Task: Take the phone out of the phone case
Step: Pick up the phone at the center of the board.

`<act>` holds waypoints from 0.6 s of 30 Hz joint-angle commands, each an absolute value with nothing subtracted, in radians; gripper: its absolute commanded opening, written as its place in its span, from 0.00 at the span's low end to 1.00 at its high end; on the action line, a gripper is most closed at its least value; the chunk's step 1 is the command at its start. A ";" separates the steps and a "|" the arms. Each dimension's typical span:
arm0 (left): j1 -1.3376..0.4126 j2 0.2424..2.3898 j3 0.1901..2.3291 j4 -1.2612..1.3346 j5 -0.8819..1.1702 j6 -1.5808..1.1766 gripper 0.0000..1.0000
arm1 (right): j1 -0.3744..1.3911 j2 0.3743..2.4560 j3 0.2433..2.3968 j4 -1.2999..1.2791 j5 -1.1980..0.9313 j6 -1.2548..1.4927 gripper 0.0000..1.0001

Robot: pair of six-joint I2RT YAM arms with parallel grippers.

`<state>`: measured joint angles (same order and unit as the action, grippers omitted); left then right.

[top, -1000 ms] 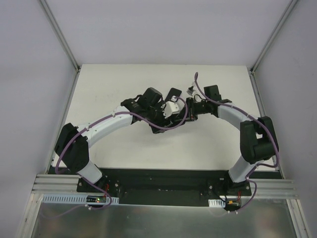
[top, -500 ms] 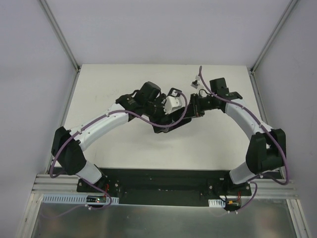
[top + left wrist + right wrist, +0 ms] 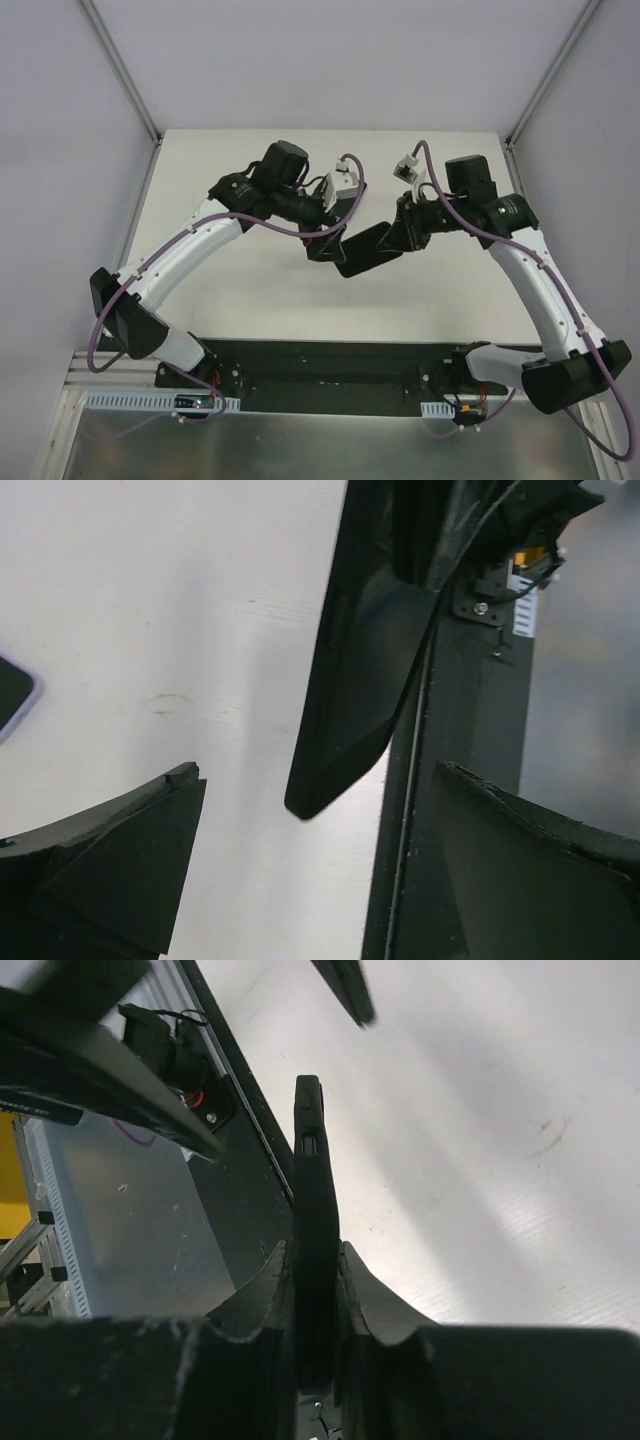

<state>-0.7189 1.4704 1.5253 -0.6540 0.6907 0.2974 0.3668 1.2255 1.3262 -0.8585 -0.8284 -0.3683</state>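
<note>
Over the white table (image 3: 230,290), the bowed left arm reaches to the middle. Its left gripper (image 3: 325,240) is spread wide on either side of the black phone case's (image 3: 310,1160) low corner, not touching it. The raised right arm's right gripper (image 3: 315,1260) clamps the case edge-on above the table. The inside of the case is hidden.

both arms wear white shells between black joint housings. a purple cable (image 3: 285,229) trails along the left arm (image 3: 190,250), another along the right arm (image 3: 545,290). nearest the black base plate (image 3: 330,365) each has a white link, then a bulky black joint. the fingers (image 3: 120,870) are matte black wedges.
</note>
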 commanded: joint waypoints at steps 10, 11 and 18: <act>-0.707 1.597 1.601 -0.683 1.008 0.189 0.52 | 0.383 1.138 1.422 -0.753 -0.881 -0.334 0.00; -0.707 1.597 1.600 -0.683 1.018 0.190 0.46 | 0.385 1.134 1.417 -0.746 -0.876 -0.331 0.00; -0.707 1.605 1.592 -0.683 1.003 0.201 0.00 | 0.383 1.135 1.368 -0.654 -0.838 -0.252 0.01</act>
